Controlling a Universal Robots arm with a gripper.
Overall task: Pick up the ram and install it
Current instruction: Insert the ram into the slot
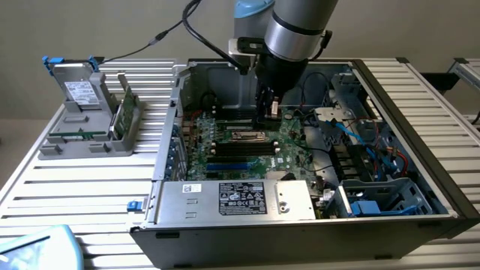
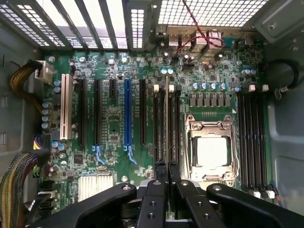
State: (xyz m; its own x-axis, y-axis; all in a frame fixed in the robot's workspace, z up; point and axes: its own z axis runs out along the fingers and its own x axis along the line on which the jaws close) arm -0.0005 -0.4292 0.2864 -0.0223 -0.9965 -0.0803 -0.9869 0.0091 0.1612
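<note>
Edge-on ram (image 2: 166,123), face hidden

The only legible text was "DELL" on the green motherboard. The black label (image 1: 241,198) on the power supply (image 1: 294,203) and the white label (image 1: 81,93) on the grey drive (image 1: 73,72) carried print too small to read.

The ram (image 2: 166,118) is a long, thin stick seen edge-on in the wrist view, standing on its long edge and pinched between the closed fingers of the end effector (image 2: 166,167). It sits inside the open computer case, in line with the black memory slots just beside the processor socket. Whether it is seated in a slot cannot be told.
</note>
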